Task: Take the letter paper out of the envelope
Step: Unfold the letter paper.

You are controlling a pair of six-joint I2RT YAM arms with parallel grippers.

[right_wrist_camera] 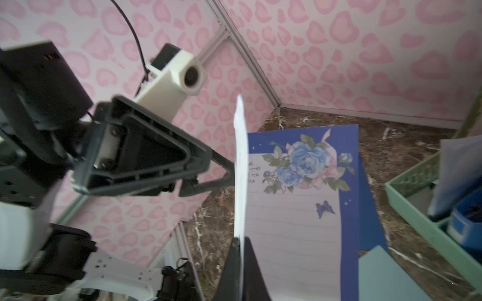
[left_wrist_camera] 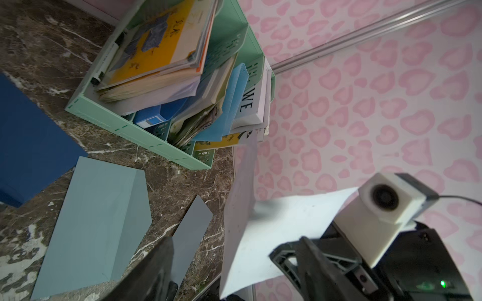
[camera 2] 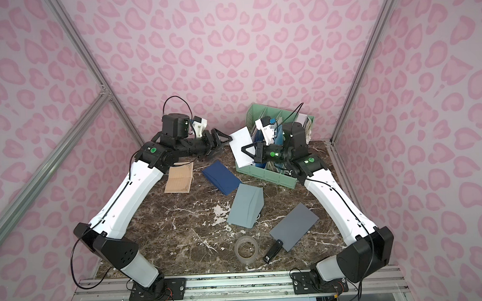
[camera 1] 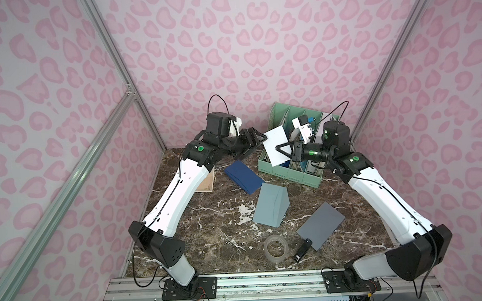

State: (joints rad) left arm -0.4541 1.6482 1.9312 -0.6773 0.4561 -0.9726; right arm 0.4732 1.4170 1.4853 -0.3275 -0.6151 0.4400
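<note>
In both top views the right gripper [camera 1: 278,149] is clamped on the paper [camera 1: 274,137]. The paper hangs in the air at the far centre, above the table [camera 1: 209,229] and clear of the navy envelope [camera 1: 243,177] and the pale envelope [camera 1: 271,208], whose flap stands up. Which one held it cannot be told. The left gripper [camera 1: 254,143] is spread at the paper's left corner, gripping nothing. Extraction is judged complete; at most a set-down remains. The table is dark veined marble carrying a green organiser [camera 1: 290,173] at far right, a tape roll [camera 1: 276,249] and a stapler [camera 1: 302,249] near; the walls [camera 1: 258,45] are pink-spotted. In the left wrist view the paper [left_wrist_camera: 273,229] shows a fold, white side out, with the book-filled organiser [left_wrist_camera: 104,114] beyond. In the right wrist view the paper's [right_wrist_camera: 294,234] printed face carries blue roses above marble.
</note>
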